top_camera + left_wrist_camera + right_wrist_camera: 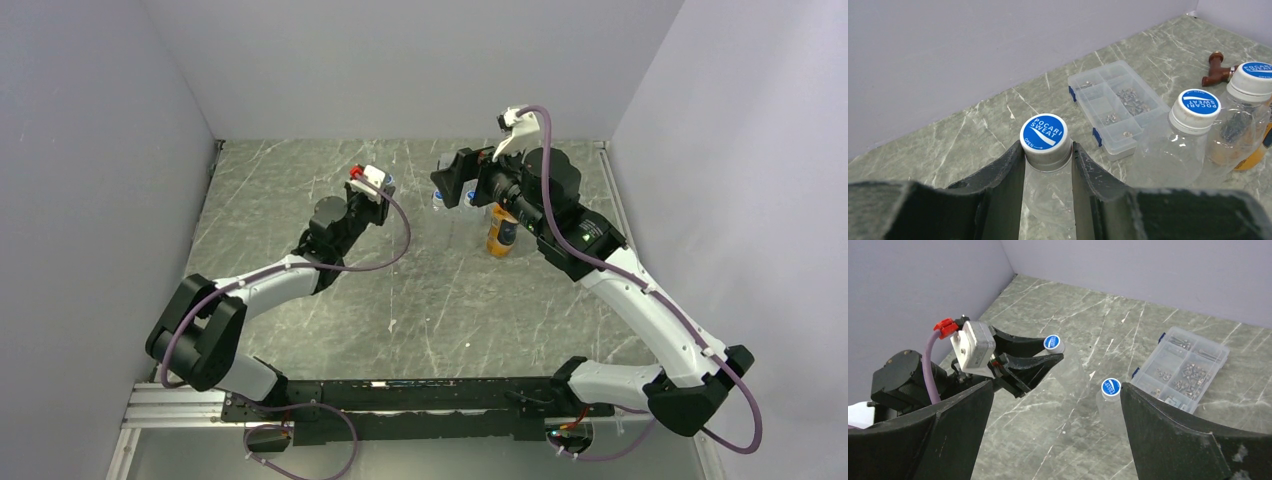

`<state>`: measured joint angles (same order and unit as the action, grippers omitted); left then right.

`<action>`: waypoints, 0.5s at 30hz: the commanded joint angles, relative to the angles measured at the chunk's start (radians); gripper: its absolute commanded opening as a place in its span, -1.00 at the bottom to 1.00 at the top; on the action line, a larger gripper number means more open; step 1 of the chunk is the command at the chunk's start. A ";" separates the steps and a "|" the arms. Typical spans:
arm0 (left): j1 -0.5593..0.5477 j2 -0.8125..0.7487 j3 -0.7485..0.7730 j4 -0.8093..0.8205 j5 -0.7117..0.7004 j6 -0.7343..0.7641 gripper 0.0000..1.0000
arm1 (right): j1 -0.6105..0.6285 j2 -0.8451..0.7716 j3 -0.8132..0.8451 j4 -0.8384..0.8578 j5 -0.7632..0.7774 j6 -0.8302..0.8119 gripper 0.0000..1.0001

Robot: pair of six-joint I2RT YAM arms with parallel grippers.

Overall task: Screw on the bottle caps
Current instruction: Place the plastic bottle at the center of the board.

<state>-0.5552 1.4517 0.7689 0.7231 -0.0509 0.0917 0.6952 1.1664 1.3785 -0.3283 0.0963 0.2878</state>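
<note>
- My left fingers (1008,180) are closed on the neck of a clear bottle (1048,200). Their tips touch the sides of its cap (1044,135).
- That cap sits on the bottle. I cannot see if it is twisted tight. I think this is the one being worked on now.
- This bottle is on the left middle of the table (440,300). Its cap points up, and its long line runs from cap down to base. In the right wrist view it seems to lean a little. I cannot tell if its base is flat on the table.
- My right fingers (1173,440) are spread wide and hold nothing. They hang over a second bottle (1113,412).
- The second bottle stands up straight with its blue cap (1110,386) on top.
- Just beside it is a third bottle (1243,120), also with a cap (1255,75) on and pointing up.
- So three caps are in place. I think what is left is the twisting.
- The orange bottle (502,235) stands by the third one. My right arm hides its top, so I cannot tell if it has a cap.
- Farther back lie a clear box (1115,107) of small metal bits and a brown pipe piece (1218,70).
</note>
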 commanded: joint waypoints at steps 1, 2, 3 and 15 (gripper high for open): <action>-0.027 0.016 -0.022 0.148 -0.048 0.012 -1.00 | -0.004 -0.026 -0.010 0.058 0.005 0.001 0.99; -0.032 0.022 -0.027 0.160 -0.056 0.015 -1.00 | -0.004 -0.025 -0.011 0.060 0.004 0.001 0.99; -0.036 0.026 -0.032 0.168 -0.064 0.014 -1.00 | -0.004 -0.025 -0.012 0.059 0.003 0.002 0.99; -0.078 0.044 -0.102 0.243 -0.134 0.031 -1.00 | -0.005 -0.033 -0.035 0.067 -0.006 0.005 0.99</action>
<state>-0.6147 1.4899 0.6861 0.8623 -0.1394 0.0982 0.6945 1.1625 1.3506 -0.3122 0.0956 0.2882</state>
